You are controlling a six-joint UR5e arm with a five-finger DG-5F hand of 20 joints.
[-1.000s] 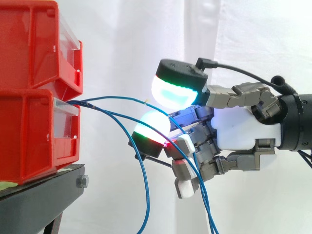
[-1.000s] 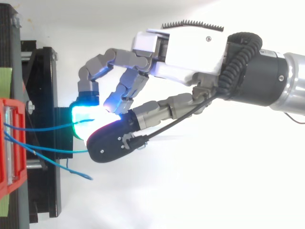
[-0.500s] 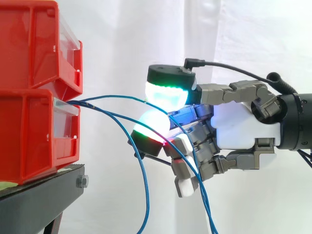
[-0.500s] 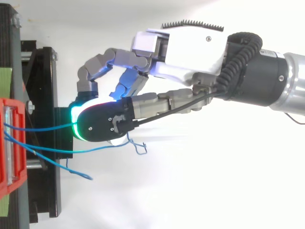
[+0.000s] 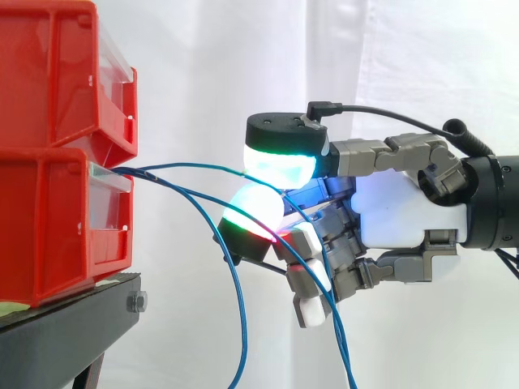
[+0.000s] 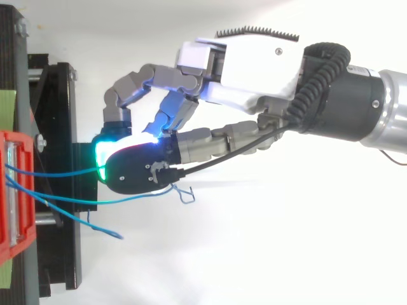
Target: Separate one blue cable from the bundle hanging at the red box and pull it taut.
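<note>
Just beside the red box [image 5: 65,219], the hand [image 5: 405,215] pinches one blue cable [image 5: 188,164] between two glowing pads [image 5: 280,162].

Blue cables [image 5: 170,183] spilling from the lower red box [image 5: 49,227].
The upper cable [image 5: 195,164] runs nearly level toward 3 o'clock, nipped between the hand's [image 5: 405,203] pads; the others sag toward 6 o'clock.

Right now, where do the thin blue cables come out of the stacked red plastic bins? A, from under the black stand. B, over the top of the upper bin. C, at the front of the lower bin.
C: the thin blue cables emerge at the front of the lower red plastic bin, and the hand pinches one blue cable between its glowing pads.
</note>
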